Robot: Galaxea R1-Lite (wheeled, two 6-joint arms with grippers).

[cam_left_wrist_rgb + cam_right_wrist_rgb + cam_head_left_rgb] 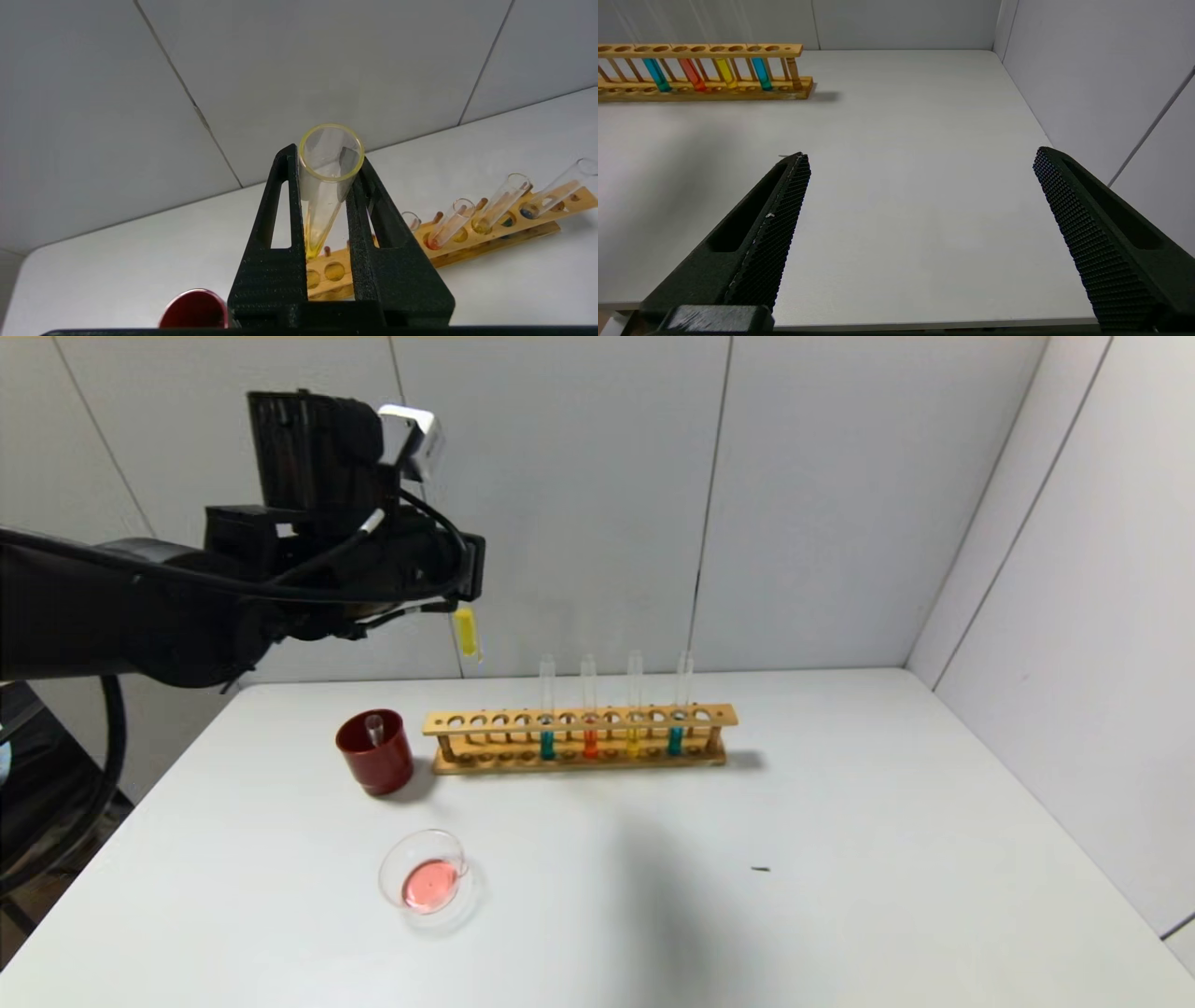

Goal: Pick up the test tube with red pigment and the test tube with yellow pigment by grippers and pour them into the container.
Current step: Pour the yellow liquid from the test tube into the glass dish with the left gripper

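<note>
The left gripper [327, 196] is clenching the test tube with yellow pigment [466, 632] high above the wooden rack [579, 739], left of it. The right gripper [920, 163] is hanging released, right of the rack.

No legible text, labels or nos. anywhere (rack incl.).

Slim clear glass test tube with yellow liquid [466, 633] hangs upright, raised above the white table. Shallow clear glass dish [429, 882] holds pink-red liquid, lying near the table's front.
</note>
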